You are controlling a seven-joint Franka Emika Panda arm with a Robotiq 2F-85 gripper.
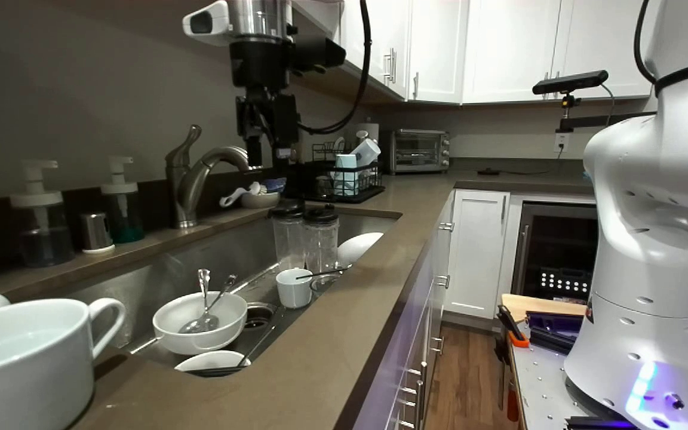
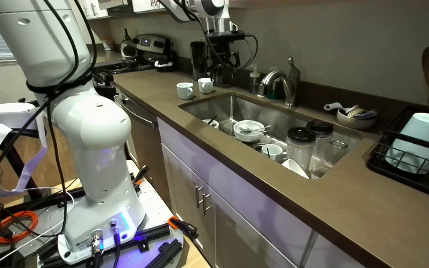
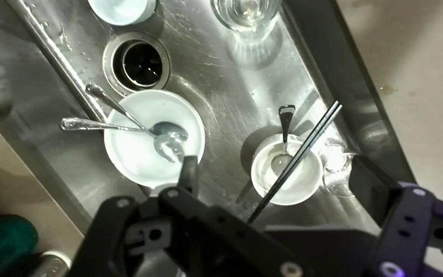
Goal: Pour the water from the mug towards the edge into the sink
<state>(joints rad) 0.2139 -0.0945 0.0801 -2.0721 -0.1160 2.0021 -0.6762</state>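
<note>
The mug (image 1: 27, 364), large and glossy white, stands upright on the countertop at the near end of the sink (image 2: 209, 108). Clear liquid shows inside it in an exterior view, and its loop handle points toward the sink. In an exterior view, this mug (image 2: 184, 91) is the nearer of two to the counter's front edge (image 2: 237, 165). My gripper (image 1: 269, 158) hangs high above the sink, pointing down and apart from both mugs. Seen in the wrist view, the gripper (image 3: 279, 181) is open, its fingers wide apart with nothing gripped. The mug lies outside the wrist view.
A second white mug (image 2: 205, 85) stands closer to the wall. Inside the sink are a bowl (image 3: 152, 165) with spoons, a cup (image 3: 283, 192) with chopsticks, and lidded clear containers (image 2: 300, 145). The faucet (image 1: 194, 185) rises behind, near soap dispensers (image 1: 42, 227). A dish rack (image 2: 404, 149) stands beyond.
</note>
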